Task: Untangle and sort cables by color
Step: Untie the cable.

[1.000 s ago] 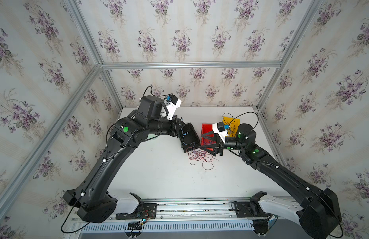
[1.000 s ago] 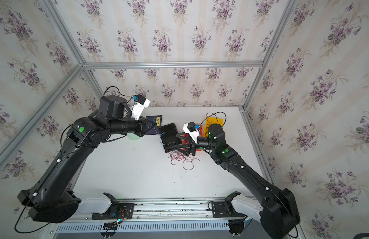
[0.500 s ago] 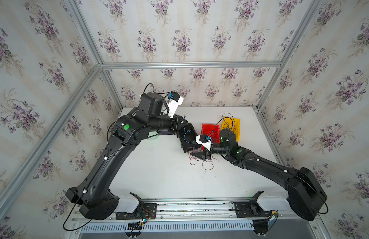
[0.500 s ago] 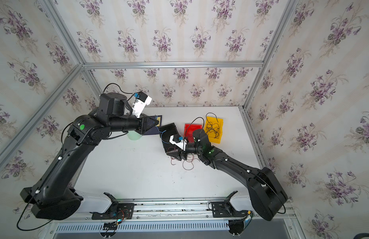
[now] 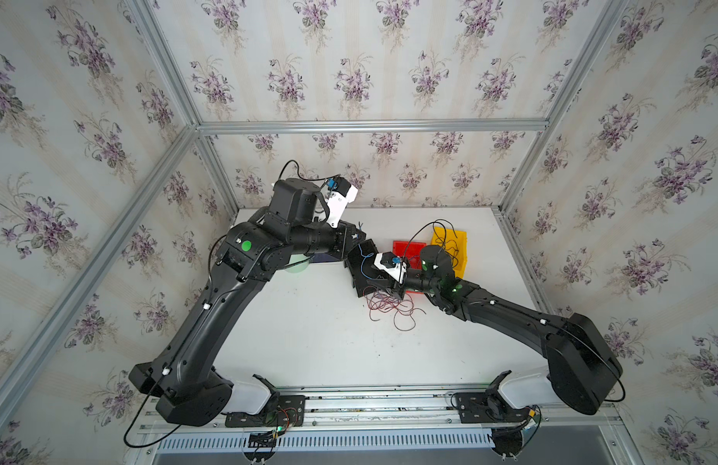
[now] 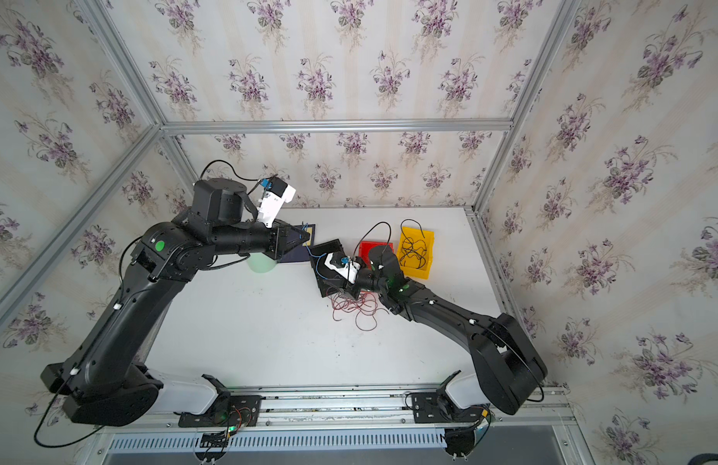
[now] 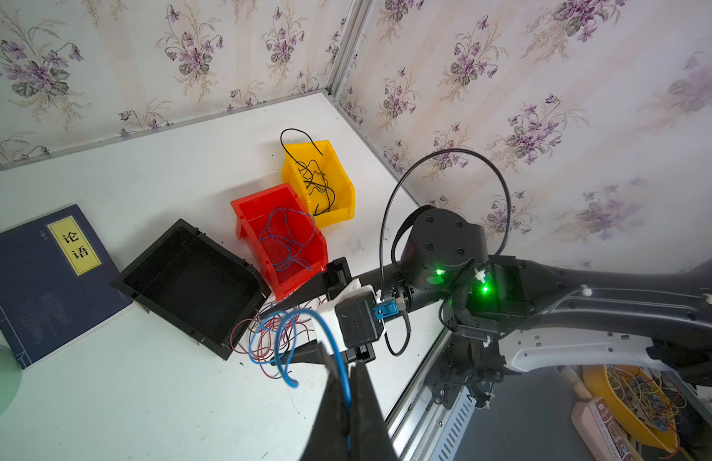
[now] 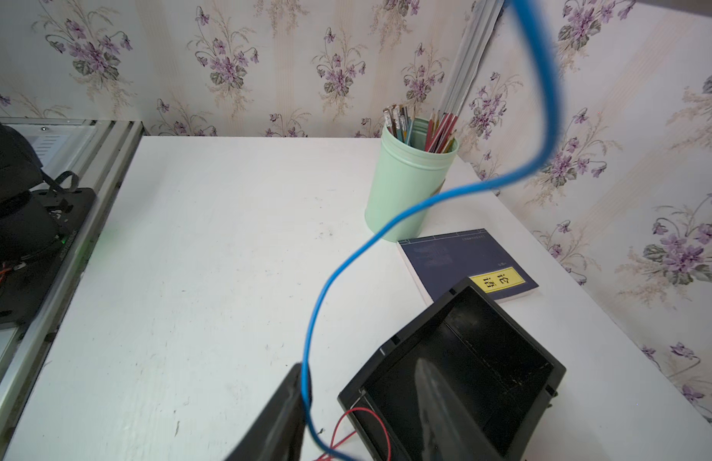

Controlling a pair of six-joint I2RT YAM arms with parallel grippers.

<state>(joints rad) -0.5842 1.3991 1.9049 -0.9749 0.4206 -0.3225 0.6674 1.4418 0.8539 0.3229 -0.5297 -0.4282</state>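
Red cables (image 5: 391, 310) at black bin (image 7: 191, 279) edge

A blue cable (image 8: 370, 240) hangs looped above tangled red cables (image 5: 389, 310).

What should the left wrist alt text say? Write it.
The left gripper, jaws shut, holds a curly blue cable. A tangle of red cables lies beside an empty black plastic bin; a red bin holds blue cables, a yellow bin black cables.
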